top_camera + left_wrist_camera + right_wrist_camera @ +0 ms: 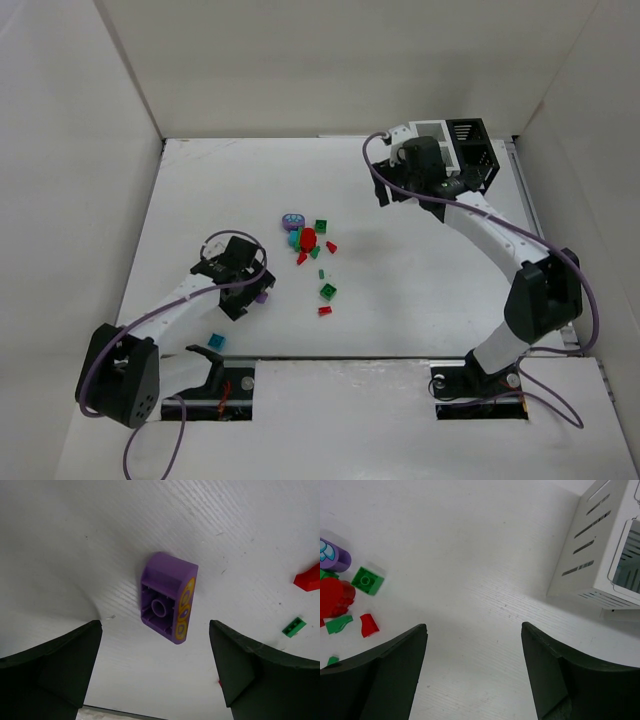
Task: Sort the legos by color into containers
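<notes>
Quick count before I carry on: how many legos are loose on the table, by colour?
Red legos: 4
Green legos: 5
Purple legos: 2
Teal legos: 2
Total: 13 visible from above. The central pile is tight, so one may be hidden.

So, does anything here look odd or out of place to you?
The purple curved plastic brick lies overturned, hollow underside showing, on the white table between the open fingers of the left gripper, touching neither. A small teal brick sits alone near the left arm's base, apart from the main cluster of bricks.
</notes>
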Controlling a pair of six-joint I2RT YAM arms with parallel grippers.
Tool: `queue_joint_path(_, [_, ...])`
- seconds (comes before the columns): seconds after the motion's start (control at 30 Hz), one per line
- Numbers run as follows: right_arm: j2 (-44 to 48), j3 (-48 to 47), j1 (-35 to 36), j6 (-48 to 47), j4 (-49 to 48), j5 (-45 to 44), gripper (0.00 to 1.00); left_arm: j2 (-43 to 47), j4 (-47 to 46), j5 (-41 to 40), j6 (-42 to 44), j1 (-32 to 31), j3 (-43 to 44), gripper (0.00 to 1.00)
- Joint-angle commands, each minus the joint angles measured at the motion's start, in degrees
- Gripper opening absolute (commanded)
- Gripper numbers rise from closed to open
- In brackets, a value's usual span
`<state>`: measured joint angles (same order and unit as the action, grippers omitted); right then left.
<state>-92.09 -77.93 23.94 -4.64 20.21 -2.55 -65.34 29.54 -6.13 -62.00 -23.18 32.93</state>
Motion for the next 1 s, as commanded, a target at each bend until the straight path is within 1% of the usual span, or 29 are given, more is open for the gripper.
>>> queue_joint_path(0.0, [-0.37, -1.96, -0.04, 1.39, -0.61, 0.88, 0.81, 1.09, -1.24, -1.78, -3.48, -0.29, 1.09, 0.85])
queue_joint_path(0.1, [-1.07, -1.96, -0.04, 1.39, -0.61, 1.4, 0.81, -1.18, -2.64, -2.31, -3.48, -0.29, 1.09, 0.78])
queue_joint_path(0.2, [-1.07, -1.96, -0.04, 1.39, -0.61, 1.4, 0.81, -2.42, -2.65, -3.36, -4.18, -0.29, 0.56, 0.74])
queue_joint_path(0.23, [-0.46, -1.44, -0.04, 1.39, -0.61, 1.4, 0.81, -2.42, -2.65, -3.36, -4.71, -0.29, 0.56, 0.7])
queue_joint_path(0.33, [0.68, -0.83, -0.57, 1.39, -0.61, 0.88, 0.81, -2.95, -3.26, -4.94, -5.24, -0.29, 0.56, 0.64])
queue_joint_path(0.37, [0.69, -0.82, -0.57, 1.39, -0.61, 0.88, 0.81, -3.56, -3.26, -5.73, -5.24, -0.29, 0.56, 0.6])
queue_joint_path(0.5, [1.83, 0.32, -0.57, 2.01, -0.08, 0.88, 0.81, -5.67, -3.26, -7.23, -5.24, -0.29, 1.17, 0.52])
queue_joint_path(0.53, [1.83, 0.32, -0.57, 2.01, -0.08, 0.35, 0.81, -5.67, -3.78, -7.23, -4.11, -0.29, 1.87, 0.41])
queue_joint_path(0.6, [2.45, 1.46, -0.57, 2.62, 0.45, -0.18, 0.81, -6.38, -3.79, -7.23, -4.1, -0.29, 2.57, 0.33])
queue_joint_path(0.63, [3.14, 1.47, -0.57, 2.62, 1.06, -0.18, 0.81, -6.38, -4.31, -7.23, -3.4, -0.29, 2.58, 0.26])
queue_joint_path(0.7, [3.84, 2.6, 0.05, 2.62, 1.06, 0.43, 0.81, -6.38, -5.63, -7.23, -1.47, -0.29, 3.28, 0.22])
queue_joint_path(0.73, [4.46, 3.3, 0.05, 2.62, 1.06, 1.22, 0.81, -4.81, -6.5, -7.23, -0.15, -1.07, 3.28, 0.22])
queue_joint_path(0.77, [4.47, 3.31, 0.57, 2.01, 0.37, 3.93, 0.82, -3.93, -8.69, -7.23, 1.6, -2.04, 4.41, 0.2])
queue_joint_path(0.83, [5.69, 4.62, 0.58, 2.01, -0.42, 7.71, 0.82, -0.43, -10.98, -6.62, 8.18, -3.44, 5.48, 0.2])
queue_joint_path(0.87, [5.7, 4.63, 0.58, 1.49, -0.43, 9.91, 0.82, 0.9, -13.87, -5.92, 11.34, -4.76, 6.09, 0.2])
queue_joint_path(0.9, [6.22, 5.15, 0.58, 1.48, -1.3, 14.8, 0.82, 2.48, -15.29, -5.04, 13.46, -5.47, 7.23, 0.2])
queue_joint_path(0.93, [6.23, 5.77, 0.58, 1.48, -2.18, 17.29, 0.82, 4.15, -17.48, -3.38, 20.01, -6.17, 7.24, 0.2])
queue_joint_path(0.97, [6.92, 5.77, 0.06, 0.87, -2.8, 20.1, 0.82, 7.91, -19.93, -1.36, 23.03, -6.96, 7.24, 0.2])
